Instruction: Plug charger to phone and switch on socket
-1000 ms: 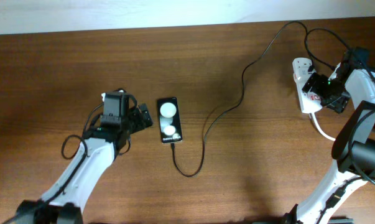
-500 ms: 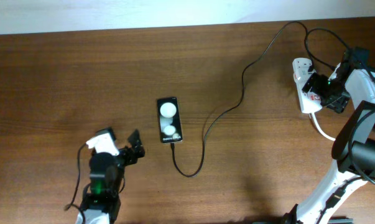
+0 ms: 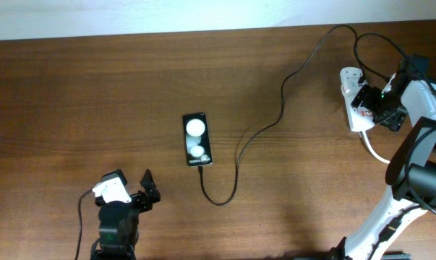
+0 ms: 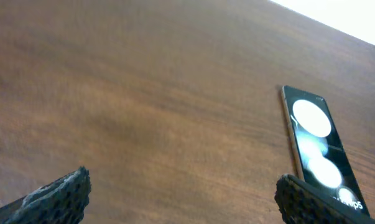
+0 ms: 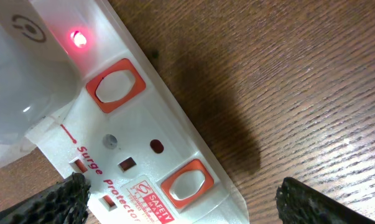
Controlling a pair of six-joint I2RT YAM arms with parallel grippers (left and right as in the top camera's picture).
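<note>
The phone [image 3: 197, 139] lies face up mid-table and also shows at the right of the left wrist view [image 4: 314, 143]. The charger cable [image 3: 281, 108] has its tip at the phone's near end, loops toward the front, then runs back right to the socket [image 3: 347, 79]. My left gripper [image 3: 147, 191] is open and empty near the front left, apart from the phone; its fingers frame bare wood [image 4: 184, 202]. My right gripper [image 3: 365, 102] is open just above the socket [image 5: 131, 143]. A red light [image 5: 79, 38] glows there beside two red switches.
A white adapter [image 5: 19, 62] sits in the socket's end outlet. The thick white cord [image 3: 377, 153] trails off the socket toward the front right. The table's back edge meets a white wall.
My left arm has pulled back from beside the phone toward the front left edge. The right arm, the phone and the cable have not moved.
</note>
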